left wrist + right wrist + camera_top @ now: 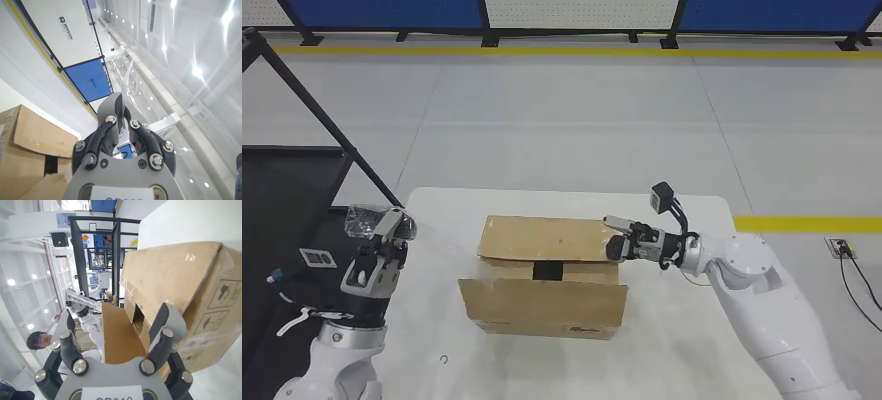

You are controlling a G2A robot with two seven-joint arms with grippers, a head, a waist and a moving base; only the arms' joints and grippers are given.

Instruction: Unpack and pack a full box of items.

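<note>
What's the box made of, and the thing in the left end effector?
Box: brown corrugated cardboard, matte, fluted flap edge visible; glossy clear tape on it.
Held item in the left end effector: thin clear plastic film, probably a bag; see-through, crinkled.

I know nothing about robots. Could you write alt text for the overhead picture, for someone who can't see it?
A cardboard box with loose top flaps sits in the middle of a white table, and the right gripper, open, is at its right top edge. At the table's left edge, the left gripper holds a clear plastic packet.
</note>
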